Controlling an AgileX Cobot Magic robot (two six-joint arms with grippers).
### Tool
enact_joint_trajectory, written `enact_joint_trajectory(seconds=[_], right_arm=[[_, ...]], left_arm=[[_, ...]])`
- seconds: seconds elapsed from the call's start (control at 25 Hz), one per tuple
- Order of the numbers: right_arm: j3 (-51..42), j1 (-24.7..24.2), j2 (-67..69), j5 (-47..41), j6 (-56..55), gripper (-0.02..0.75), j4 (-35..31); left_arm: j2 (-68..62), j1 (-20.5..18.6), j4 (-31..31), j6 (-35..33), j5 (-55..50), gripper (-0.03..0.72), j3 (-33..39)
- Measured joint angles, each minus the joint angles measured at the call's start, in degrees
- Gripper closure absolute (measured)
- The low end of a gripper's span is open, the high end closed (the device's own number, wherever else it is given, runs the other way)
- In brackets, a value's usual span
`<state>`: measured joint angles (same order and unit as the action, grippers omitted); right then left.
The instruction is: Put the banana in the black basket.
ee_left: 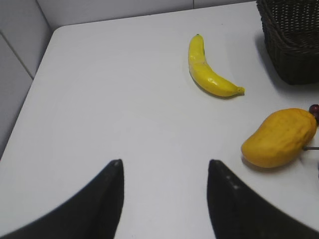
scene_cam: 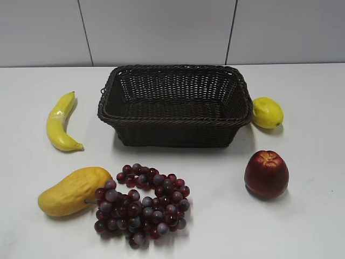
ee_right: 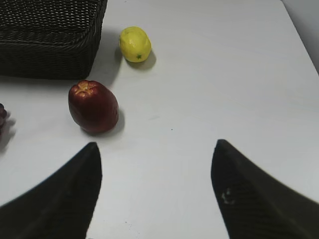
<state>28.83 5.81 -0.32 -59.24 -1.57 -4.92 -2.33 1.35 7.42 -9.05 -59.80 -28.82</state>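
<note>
- Banana (scene_cam: pixel 61 123): lying on the white worktop (scene_cam: pixel 312 216), left of the black basket (scene_cam: pixel 175 105), apart from it; nothing in basket.
- My left fingers (ee_left: pixel 115 172): spread wide, holding nothing, above bare worktop, banana well ahead.
- My right fingers (ee_right: pixel 94 154): also wide apart, nothing held; apple (ee_right: pixel 93 106) near left tip.
- Mango (scene_cam: pixel 74 190) touches grapes (scene_cam: pixel 143 204) up front.

banana (scene_cam: pixel 60 123) left of basket (scene_cam: pixel 175 106) | lemon (scene_cam: pixel 267 112) right | mango (scene_cam: pixel 74 190), grapes (scene_cam: pixel 143 203), apple (scene_cam: pixel 266 174) in front
</note>
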Motion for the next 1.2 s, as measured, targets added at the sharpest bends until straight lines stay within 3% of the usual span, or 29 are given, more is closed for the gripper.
enact_joint_trajectory(seconds=[0.48, 0.68, 1.04, 1.2], right_arm=[[0.00, 0.00, 0.00, 0.00, 0.00, 0.218, -0.07], [0.00, 0.00, 0.00, 0.00, 0.00, 0.218, -0.08], [0.00, 0.00, 0.00, 0.00, 0.00, 0.218, -0.13], [0.00, 0.00, 0.00, 0.00, 0.00, 0.218, -0.13]], left_arm=[[0.00, 0.00, 0.06, 0.00, 0.13, 0.190, 0.00], [-2.43, 0.00, 3.99, 0.06, 5.56, 0.196, -2.51], [-29.97, 0.00, 7.18, 0.06, 16.02, 0.195, -9.49], [-44.29, 0.00, 7.50, -0.27, 19.23, 0.139, -13.19]])
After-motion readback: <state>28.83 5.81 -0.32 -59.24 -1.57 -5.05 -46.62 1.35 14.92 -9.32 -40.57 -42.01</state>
